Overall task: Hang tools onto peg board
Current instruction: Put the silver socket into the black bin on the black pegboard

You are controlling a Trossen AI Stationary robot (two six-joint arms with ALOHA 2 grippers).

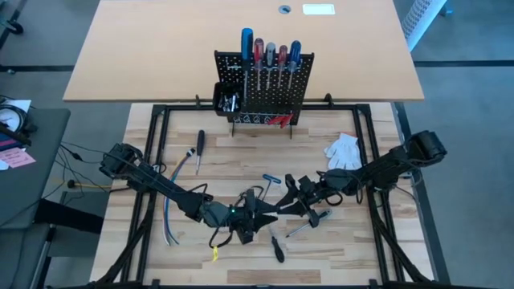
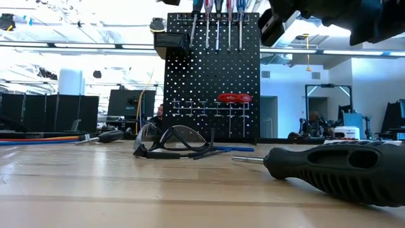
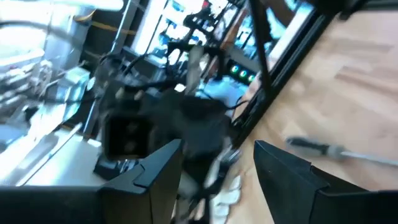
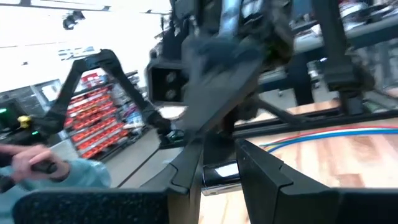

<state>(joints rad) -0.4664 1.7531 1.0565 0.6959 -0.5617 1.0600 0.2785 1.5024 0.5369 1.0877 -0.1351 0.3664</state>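
The peg board [image 1: 265, 87] stands upright at about 12 o'clock on the wooden table [image 1: 241, 160], at the far edge. Five screwdrivers [image 1: 271, 56] with blue and red handles hang in a row along its top rail. Red-handled pliers [image 1: 280, 120] hang low on its front, and a small black bin [image 1: 226, 98] sits on its side at 9 o'clock, with silver bits inside. More tools lie flat on the table. A black screwdriver [image 1: 200, 149] lies near 10 o'clock, beside a bundle of loose cables [image 1: 173, 189]. A blue-handled tool [image 1: 273, 179] lies near the middle. Another black screwdriver [image 1: 277, 249] lies at 6 o'clock, close to the near edge, and a silver-tipped tool [image 1: 309, 223] lies at about 5 o'clock. A white glove [image 1: 344, 150] rests at 2 o'clock. In the low view a pair of safety glasses [image 2: 171, 142] sits on the table in front of the peg board. The two arms meet low in the middle, near 6 o'clock. The left gripper [image 1: 255, 210] points toward 3 o'clock and its fingers [image 3: 155, 171] stand apart with nothing between them. The right gripper [image 1: 291, 201] points toward 9 o'clock, right up against the left one. Its fingers [image 4: 258, 165] have a narrow gap between them, and I cannot tell if they hold anything.
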